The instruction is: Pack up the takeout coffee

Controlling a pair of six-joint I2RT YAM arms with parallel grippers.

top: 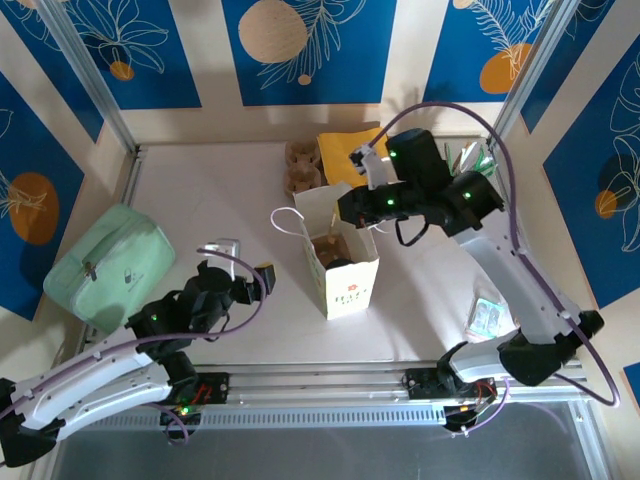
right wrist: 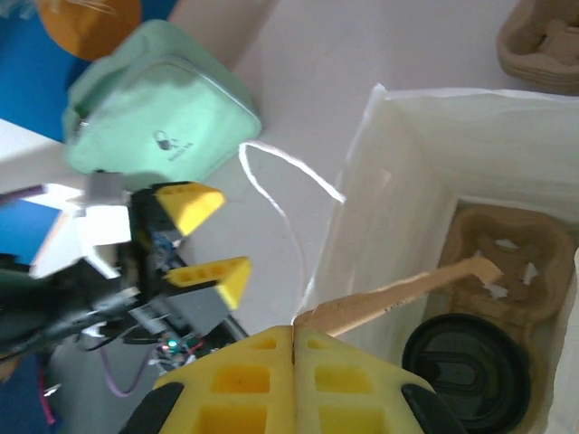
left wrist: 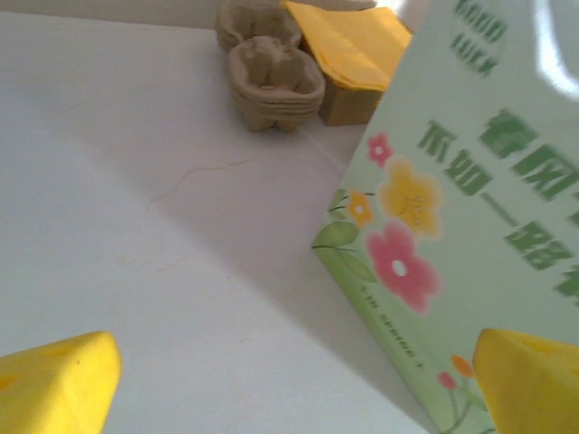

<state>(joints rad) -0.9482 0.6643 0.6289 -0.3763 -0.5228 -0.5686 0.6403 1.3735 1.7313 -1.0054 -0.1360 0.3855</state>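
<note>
Two grippers are seen: left gripper (top: 246, 262), wide open and empty, is moving just left of the bag (top: 350, 285). Inside it, coffee (right wrist: 466, 380) is seated upright in the carrier (right wrist: 520, 244), directly below right gripper (right wrist: 294, 339), which is pinched shut on a thin brown strip (right wrist: 398, 294).

We see a matt white paper bag (right wrist: 407, 154) and a rough brown pulp carrier (right wrist: 520, 240). The takeout coffee (right wrist: 466, 371) shows a smooth, glossy black plastic lid. The worktop (left wrist: 136, 226) looks smooth and matt.
</note>
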